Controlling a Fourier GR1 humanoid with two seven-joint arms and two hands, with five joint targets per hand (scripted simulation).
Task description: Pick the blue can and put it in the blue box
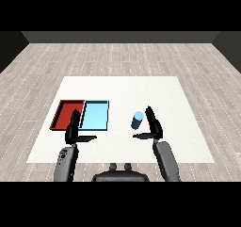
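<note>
Blue can (pixel 137 120) stands upright on the white table (pixel 122 87), at approx 3 o'clock from the blue tray (pixel 95 116) w/ a bare strip of table between them. Red tray (pixel 66 114) sits touching the blue one at its 9 o'clock.

Right hand (pixel 151 126) is just beside the can at its 4 o'clock: fingers straight and pointing up, thumb stuck out sideways under the can's near side. Spread, holding nothing; can't tell if any finger touches the can yet.

Left hand (pixel 75 130) hangs over the near edges of the trays, approx 7 o'clock from the blue tray, fingers straight up, thumb out to the side. Also spread, nothing in it.

Risks, as I judge them:
- Can is tall and narrow; if the fingers knock it before curling round, it prob tips or rolls toward 9 o'clock.
- Closing w/ only the thumb under it could push it away.
- Left hand is near the drop spot, so the carry toward 9 o'clock may crowd it.
- Trays touch, so an overshoot lands the can in the red one.
</note>
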